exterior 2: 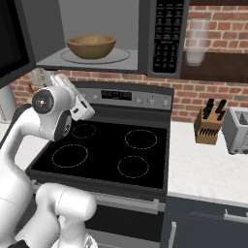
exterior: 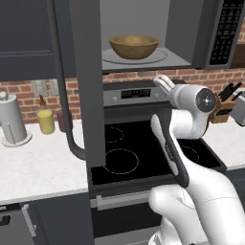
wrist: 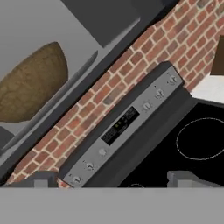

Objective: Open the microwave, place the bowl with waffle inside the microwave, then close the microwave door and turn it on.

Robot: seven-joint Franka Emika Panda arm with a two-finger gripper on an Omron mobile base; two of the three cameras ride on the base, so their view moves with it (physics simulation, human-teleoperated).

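Gripper [wrist: 113, 179] wide open, empty, over stove [exterior 2: 104, 155] | bowl [exterior: 134, 46] inside microwave [exterior 2: 160, 43] | next: swing microwave door [exterior: 86, 81] shut by its outer face, squarely.

even, soft light; flat rendered look

- light is diffuse and even across both base views; no single source can be made out, no hard cast shadows on the counter [exterior: 38, 162].
- microwave [exterior 2: 92, 34] cavity is lit pale grey; the bowl [exterior 2: 91, 46] shows a soft shade inside its rim and a faint darker patch under it.
- stove [exterior 2: 111, 150] top is matte black, no glare, burner rings crisp.
- white arm [exterior: 191, 110] shows gentle shading and a small highlight on its joint cap.
- microwave door [exterior: 86, 81] near the left base camera is dark and slightly soft.
- hand view is rolled, a little coarse; brick wall [wrist: 175, 39] edges slightly blurred.
- no obvious edge distortion.
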